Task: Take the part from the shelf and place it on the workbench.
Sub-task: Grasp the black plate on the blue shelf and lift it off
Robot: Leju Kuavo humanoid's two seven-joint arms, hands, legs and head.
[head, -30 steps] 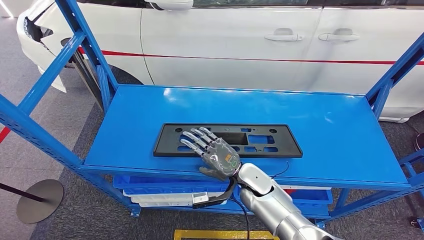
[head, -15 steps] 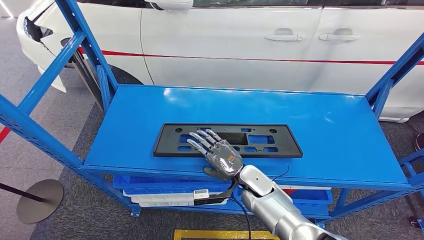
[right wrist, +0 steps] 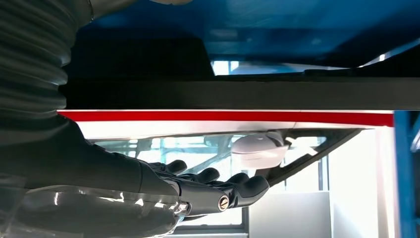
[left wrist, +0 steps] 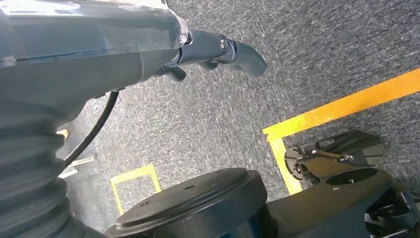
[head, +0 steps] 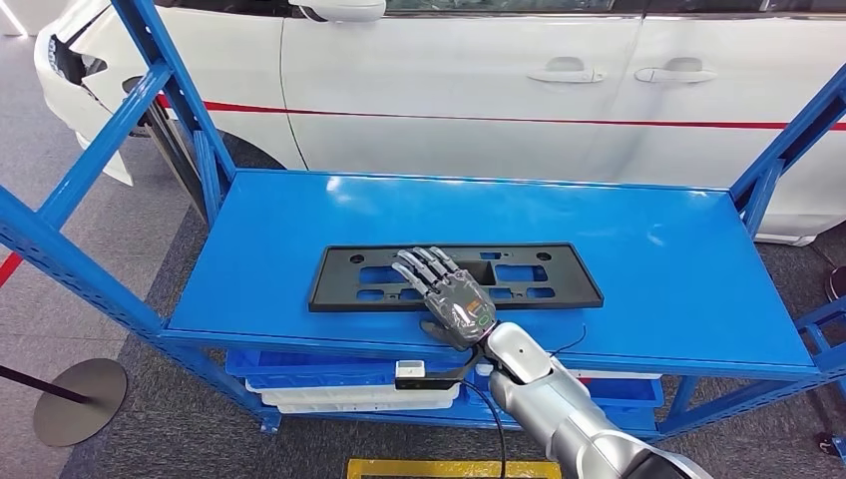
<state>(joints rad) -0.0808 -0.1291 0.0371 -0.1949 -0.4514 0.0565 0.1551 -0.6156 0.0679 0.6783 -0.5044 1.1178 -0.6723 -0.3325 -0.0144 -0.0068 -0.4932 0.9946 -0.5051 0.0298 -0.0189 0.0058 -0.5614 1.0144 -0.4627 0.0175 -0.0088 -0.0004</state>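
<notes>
Part point(head: 454, 276) lies flat on shelf point(head: 638, 259), its middle hidden under right hand point(head: 451, 296), fingers point(head: 419, 264) spread, released.

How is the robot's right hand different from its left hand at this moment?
The right hand is raised over the blue shelf, fingers stretched flat above the black plastic part; the left hand hangs low over grey carpet. The right hand's fingers look straight, the left hand's somewhat curled. Both hold nothing.

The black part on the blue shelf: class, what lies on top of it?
The right hand lies over the black part, fingers spread. Contact is unclear; the hand hides the stretch beneath.
</notes>
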